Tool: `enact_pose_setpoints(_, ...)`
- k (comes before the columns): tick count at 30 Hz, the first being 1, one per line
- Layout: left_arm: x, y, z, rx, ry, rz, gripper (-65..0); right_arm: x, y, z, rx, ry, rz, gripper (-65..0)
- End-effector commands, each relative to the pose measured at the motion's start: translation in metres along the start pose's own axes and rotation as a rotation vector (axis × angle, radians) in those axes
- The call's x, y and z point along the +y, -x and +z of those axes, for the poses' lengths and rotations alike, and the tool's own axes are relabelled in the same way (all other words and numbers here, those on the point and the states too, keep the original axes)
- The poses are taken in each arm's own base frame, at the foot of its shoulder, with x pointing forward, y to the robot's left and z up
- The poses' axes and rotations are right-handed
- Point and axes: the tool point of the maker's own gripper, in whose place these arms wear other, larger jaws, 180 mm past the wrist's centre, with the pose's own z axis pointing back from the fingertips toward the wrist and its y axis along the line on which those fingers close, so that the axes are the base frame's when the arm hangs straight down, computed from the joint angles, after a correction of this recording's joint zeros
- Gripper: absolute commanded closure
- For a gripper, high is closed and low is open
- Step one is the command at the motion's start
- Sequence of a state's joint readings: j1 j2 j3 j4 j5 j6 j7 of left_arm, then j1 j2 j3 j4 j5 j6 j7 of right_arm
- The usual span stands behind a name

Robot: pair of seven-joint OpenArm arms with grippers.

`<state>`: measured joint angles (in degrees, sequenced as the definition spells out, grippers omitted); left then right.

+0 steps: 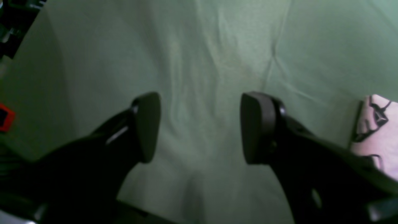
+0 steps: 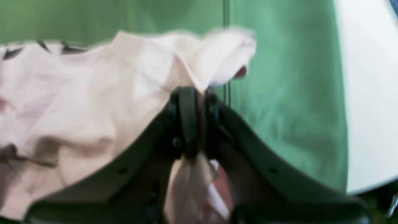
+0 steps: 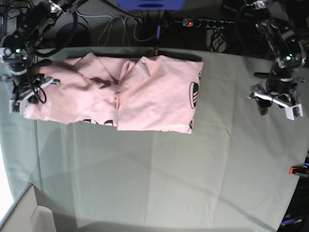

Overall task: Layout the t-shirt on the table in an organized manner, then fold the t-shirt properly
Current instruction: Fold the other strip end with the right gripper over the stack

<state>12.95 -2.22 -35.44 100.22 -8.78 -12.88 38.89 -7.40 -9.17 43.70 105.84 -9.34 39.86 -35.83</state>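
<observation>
Covering most of the base view, the table is lying under creased grey-green cloth. The t-shirt is lying crumpled across the far half of the table, partly doubled over, with black lettering showing at its near and right edges. The right gripper is pinching a fold of the shirt's end, fingers pressed together on the fabric. The left gripper is hovering spread over bare cloth, well apart from the shirt.
</observation>
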Motion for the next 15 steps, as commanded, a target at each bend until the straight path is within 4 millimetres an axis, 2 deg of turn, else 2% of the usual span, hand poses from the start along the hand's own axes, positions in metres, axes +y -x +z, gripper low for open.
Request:
enact_pose_setpoints(1, 0.001, -0.015, 0.002, -0.049, 0.0, -0.006, -39.0, 0.007, -0.01, 0.004, -0.032, -0.02, 0.027, 0.0)
enact_pose_setpoints(7, 0.008, -0.02, 0.002, -0.057, -0.011, -0.029, -39.0, 0.067, -0.024, 0.013, -0.07, -0.167, 0.156, 0.0)
enact_pose_setpoints(15, 0.008, -0.02, 0.002, -0.058, -0.012, -0.03, -39.0, 0.19, -0.049, 0.04, -0.182, -0.484, 0.31, 0.0)
